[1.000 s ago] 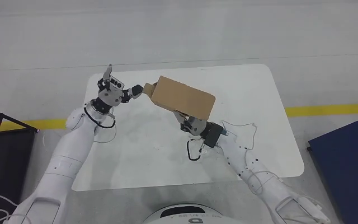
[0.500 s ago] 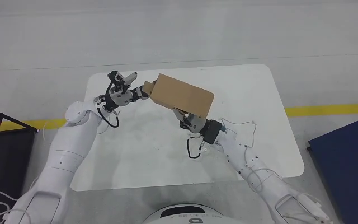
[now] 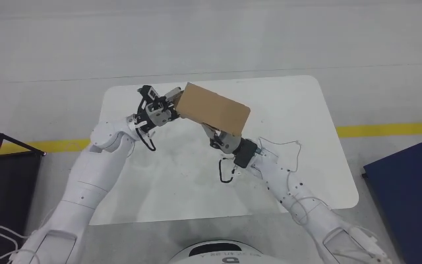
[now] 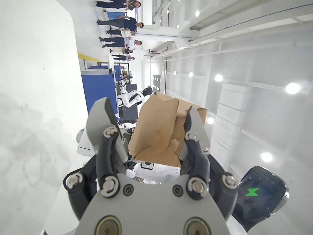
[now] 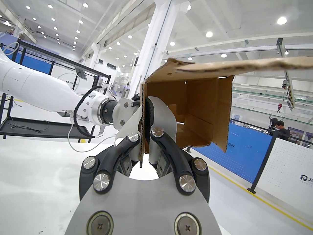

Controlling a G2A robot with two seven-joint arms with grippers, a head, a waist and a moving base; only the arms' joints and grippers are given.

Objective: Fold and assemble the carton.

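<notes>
Aloft, right fingers pinch the boxy brown corrugated carton.

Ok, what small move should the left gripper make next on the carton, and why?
Probably close the left gripper on the carton at its end flaps and press them inward. That gripper is open with the loosely folded flaps between its fingers, while the right gripper is shut on the carton's edge, holding it up.

White arms, black cables, silver screws
</notes>
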